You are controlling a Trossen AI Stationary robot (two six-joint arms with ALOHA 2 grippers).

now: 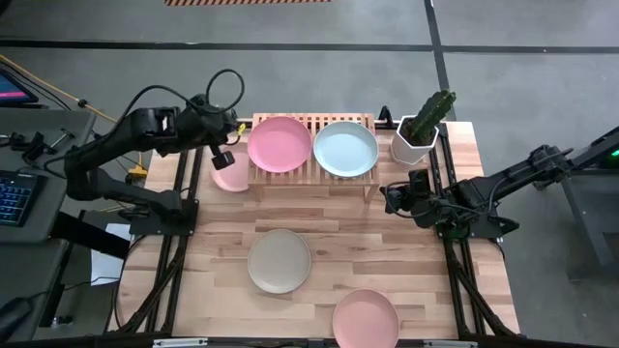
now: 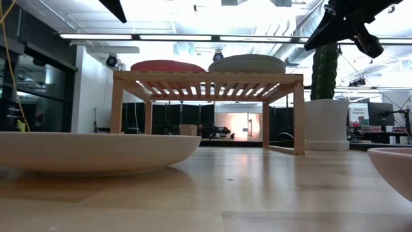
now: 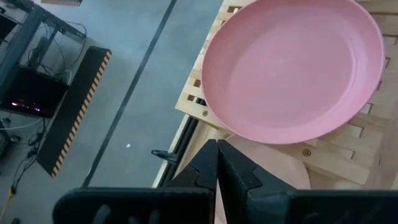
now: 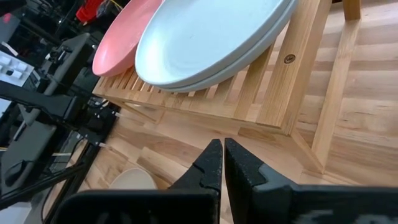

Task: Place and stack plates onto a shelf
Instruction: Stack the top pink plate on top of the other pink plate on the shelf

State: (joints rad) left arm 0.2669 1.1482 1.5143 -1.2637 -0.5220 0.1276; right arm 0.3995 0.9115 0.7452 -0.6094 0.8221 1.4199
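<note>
Grippers left (image 1: 223,158) and right (image 1: 392,198) both clenched empty; 3 plates (image 1: 280,144) on shelf (image 1: 309,180)

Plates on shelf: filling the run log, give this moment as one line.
shelf: pink plate, 2 stacked mint plates | left gripper shut, empty | right gripper shut, empty

No text, label, brand or number can be read on the plates, the shelf (image 1: 311,155) or the table. Beyond the shelf in the low view, a few lit screens and signs glow in the room, too small to read. The keyboard (image 1: 14,198) left of the shelf shows lit keys, none legible.
</note>
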